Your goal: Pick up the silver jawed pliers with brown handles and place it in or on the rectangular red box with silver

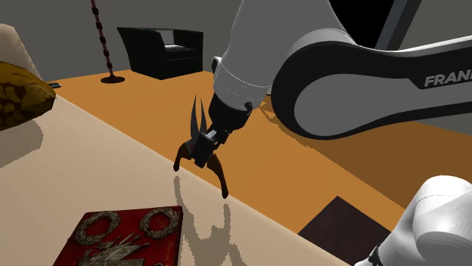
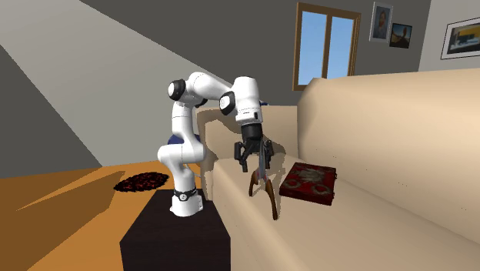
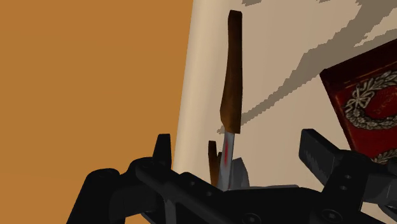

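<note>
So, your gripper (image 3: pixel 238 141) is wide open: the fingers (image 3: pixel 318 149) stand either side of the pliers (image 3: pixel 230 83) and neither visibly touches them. Pliers are upright, silver jaws up, brown handles down, over the sofa (image 1: pixel 91 166) seat's front edge. Shoulder view: red box (image 1: pixel 127 227) at 7 o'clock from the gripper, well apart.

The tally comes in: one pair of pliers (image 1: pixel 220 176) with two brown handles (image 3: pixel 230 76), one red box (image 1: pixel 171 240) and, on its lid, two silver wreaths (image 1: pixel 98 225). One white arm (image 2: pixel 183 131), one black gripper (image 2: pixel 250 158), one dark stand (image 2: pixel 173 239). Furniture next: one beige sofa (image 2: pixel 385 131), one black armchair (image 1: pixel 163 47) at eleven o'clock in the shoulder view, one patterned cushion (image 1: pixel 17 94) at nine. In the second exterior view, one window (image 2: pixel 329 45) at one o'clock, three framed pictures (image 2: pixel 379 21) toward two, one round rug (image 2: pixel 142 182).
</note>
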Tool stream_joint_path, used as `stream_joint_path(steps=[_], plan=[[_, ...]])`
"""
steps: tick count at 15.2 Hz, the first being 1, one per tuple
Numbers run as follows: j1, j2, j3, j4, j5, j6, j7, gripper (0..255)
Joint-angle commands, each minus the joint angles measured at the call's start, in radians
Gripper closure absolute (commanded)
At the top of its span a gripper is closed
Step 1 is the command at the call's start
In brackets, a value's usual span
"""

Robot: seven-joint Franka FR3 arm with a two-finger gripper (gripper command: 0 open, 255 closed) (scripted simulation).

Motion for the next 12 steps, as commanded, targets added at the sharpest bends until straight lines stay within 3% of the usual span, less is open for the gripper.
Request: stream_joint_path(steps=[1, 3, 4, 12], plan=[[0.0, 0.0, 0.0, 0.0, 0.0, 0.0, 0.0, 0], [0.0, 0.0, 0.0, 0.0, 0.0, 0.0, 0.0, 0], [0.0, 0.0, 0.0, 0.0, 0.0, 0.0, 0.0, 255], [0.0, 0.0, 0.0, 0.0, 0.0, 0.0, 0.0, 255]])
